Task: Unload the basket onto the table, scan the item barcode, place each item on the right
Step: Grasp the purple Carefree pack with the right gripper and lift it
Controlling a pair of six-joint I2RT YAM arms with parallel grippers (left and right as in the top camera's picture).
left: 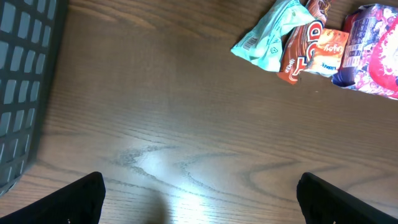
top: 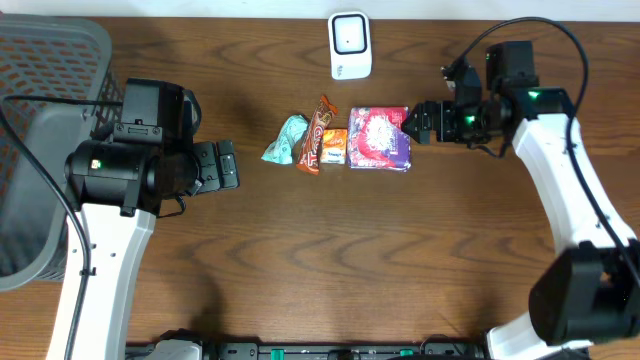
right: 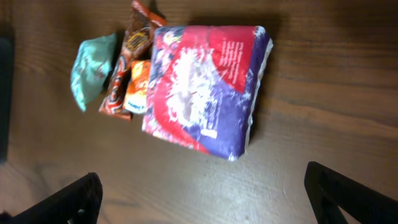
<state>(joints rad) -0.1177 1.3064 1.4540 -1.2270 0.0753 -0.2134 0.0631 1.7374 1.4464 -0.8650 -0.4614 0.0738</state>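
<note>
Four snack items lie in a row mid-table: a teal packet (top: 287, 140), a brown-orange bar (top: 314, 135), a small orange packet (top: 334, 147) and a purple-red pack (top: 379, 137). A white barcode scanner (top: 350, 45) stands behind them. My right gripper (top: 415, 122) is open just right of the purple-red pack (right: 205, 87), nothing between its fingers (right: 348, 199). My left gripper (top: 228, 165) is open and empty, a short way left of the teal packet (left: 273, 38). A barcode shows on the teal packet's left end in the left wrist view.
A dark grey mesh basket (top: 40, 100) stands at the table's left edge, beside the left arm; its wall (left: 25, 81) shows in the left wrist view. Bare wood lies in front of the items.
</note>
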